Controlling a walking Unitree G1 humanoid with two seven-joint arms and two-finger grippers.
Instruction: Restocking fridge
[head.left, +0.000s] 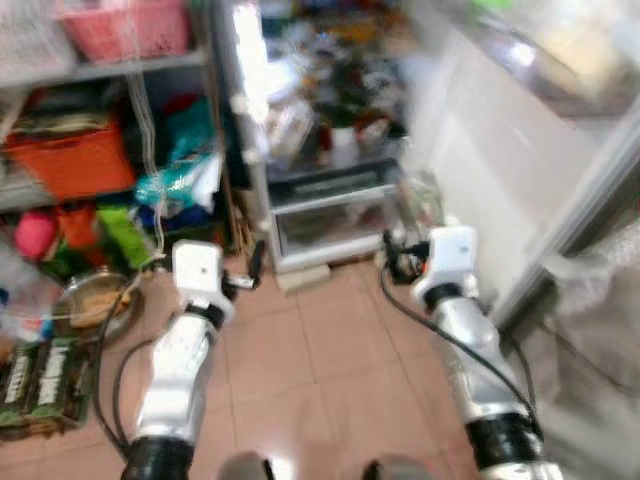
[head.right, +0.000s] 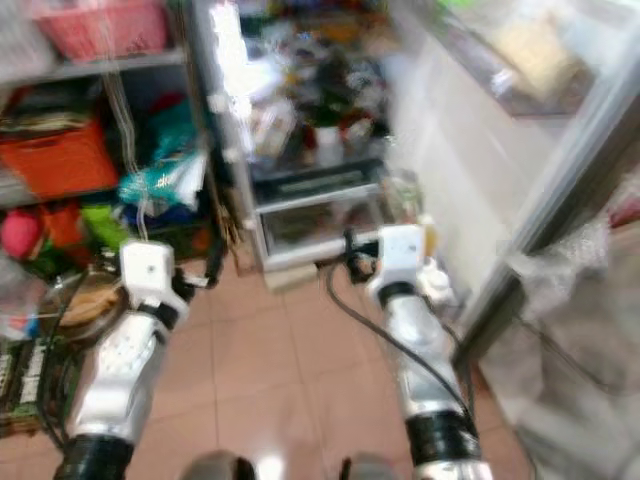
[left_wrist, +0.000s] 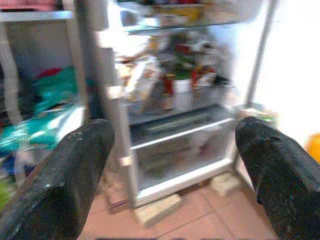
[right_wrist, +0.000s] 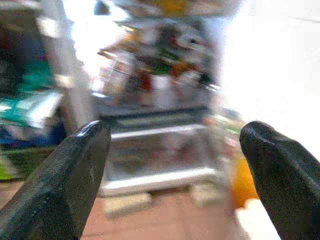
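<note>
An open fridge (head.left: 330, 130) stands ahead, its shelves crowded with jars and packets, a clear drawer (head.left: 335, 222) at the bottom. Its white door (head.left: 500, 150) swings out on the right, with bottles (head.right: 405, 200) low in the door rack. My left gripper (left_wrist: 175, 165) is held out over the tiled floor, open and empty, facing the fridge. My right gripper (right_wrist: 175, 170) is also open and empty, aimed at the lower shelves and drawer. The whole picture is blurred.
A shelf rack (head.left: 90, 120) on the left holds an orange basket (head.left: 75, 160), a pink basket (head.left: 130, 28) and bags. A round dish (head.left: 95, 300) and green boxes (head.left: 40, 385) lie on the floor. Plastic sheeting (head.left: 600, 290) is at the right. Tiled floor (head.left: 310, 370) lies between the arms.
</note>
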